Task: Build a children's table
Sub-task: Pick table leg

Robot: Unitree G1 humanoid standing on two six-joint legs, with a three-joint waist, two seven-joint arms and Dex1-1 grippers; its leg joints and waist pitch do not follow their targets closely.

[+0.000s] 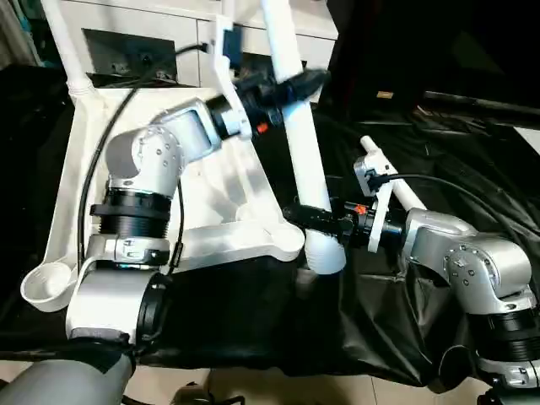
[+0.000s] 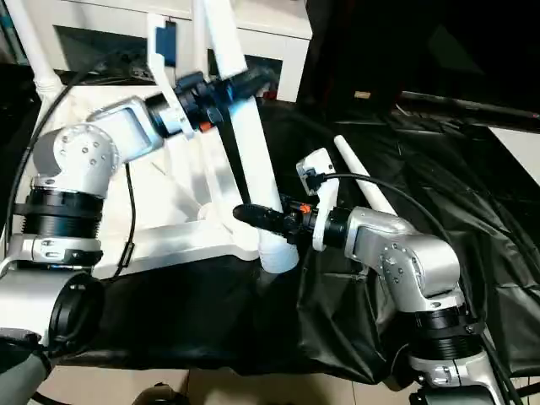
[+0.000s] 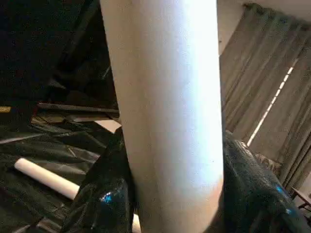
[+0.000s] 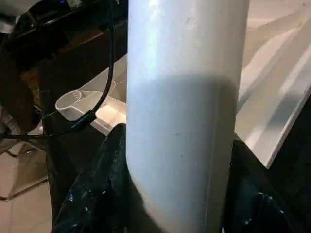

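Here the small white plastic children's table [image 1: 228, 190] lies upside down on the black cloth-covered work table [image 1: 439, 194], ribbed underside up, one leg already standing at a far corner. A long white tapered tube leg [image 1: 305, 160] is held tilted in the air beside the near corner socket, both grippers clamped around it: the left gripper [image 1: 291, 84] high on the shaft, the right gripper [image 1: 308, 216] low near the foot. It looks light, stiff and smooth, likely slippery, so holding high and low seems sensible. A spare white leg [image 2: 364, 179] lies behind the right arm.
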